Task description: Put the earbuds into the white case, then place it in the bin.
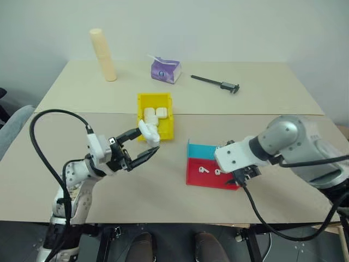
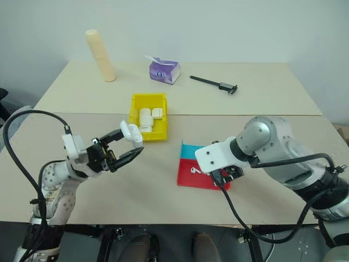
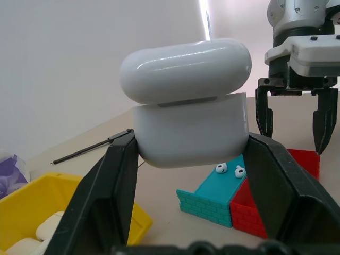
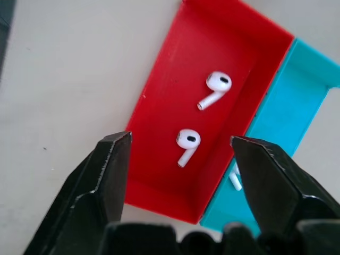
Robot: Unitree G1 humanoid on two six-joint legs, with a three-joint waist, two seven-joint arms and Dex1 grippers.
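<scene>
Two earbuds point(image 4: 187, 142) (red tray point(image 4: 159, 133)), one held case point(image 3: 188, 114).

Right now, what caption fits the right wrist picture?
Open right gripper hovering over two tiny glossy white earbuds in shallow red tray.

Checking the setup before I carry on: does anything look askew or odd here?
Nothing is spilled or damaged. The case in the left gripper has its lid ajar. Two earbuds lie loose in the red tray below the open right gripper.
</scene>
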